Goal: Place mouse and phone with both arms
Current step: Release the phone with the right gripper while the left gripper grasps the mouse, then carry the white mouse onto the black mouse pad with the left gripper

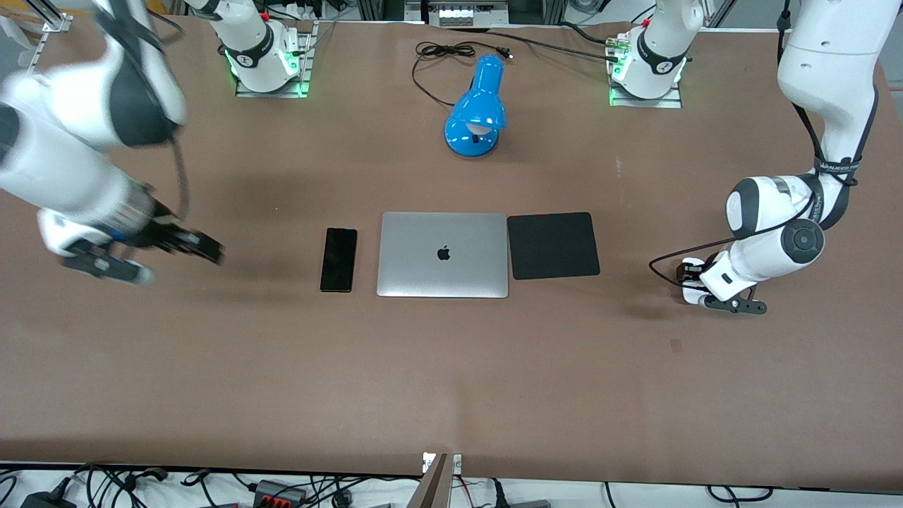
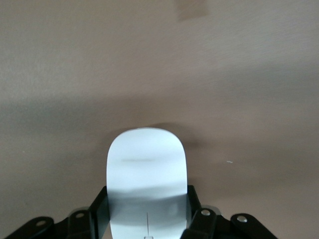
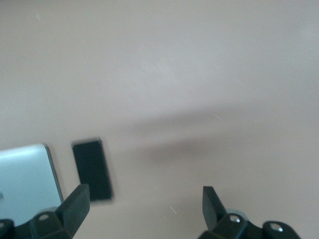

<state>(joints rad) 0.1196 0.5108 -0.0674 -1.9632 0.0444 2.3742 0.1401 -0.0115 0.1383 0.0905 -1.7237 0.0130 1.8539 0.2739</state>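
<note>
The white oval mouse [image 2: 147,164] with a thin grey line is clamped between the fingers of my left gripper [image 2: 147,201]. That gripper [image 1: 690,283] hangs low over bare table toward the left arm's end, beside the black mouse pad [image 1: 553,245]. The black phone [image 1: 338,259] lies flat on the table next to the laptop, on its right-arm side. It also shows in the right wrist view [image 3: 92,169]. My right gripper [image 1: 180,262] is open and empty over the table, apart from the phone toward the right arm's end; its jaws [image 3: 144,196] stand wide apart.
A closed silver laptop [image 1: 442,254] lies mid-table between the phone and the mouse pad. Its corner shows in the right wrist view [image 3: 25,174]. A blue desk lamp [image 1: 477,106] with a black cord stands farther from the front camera.
</note>
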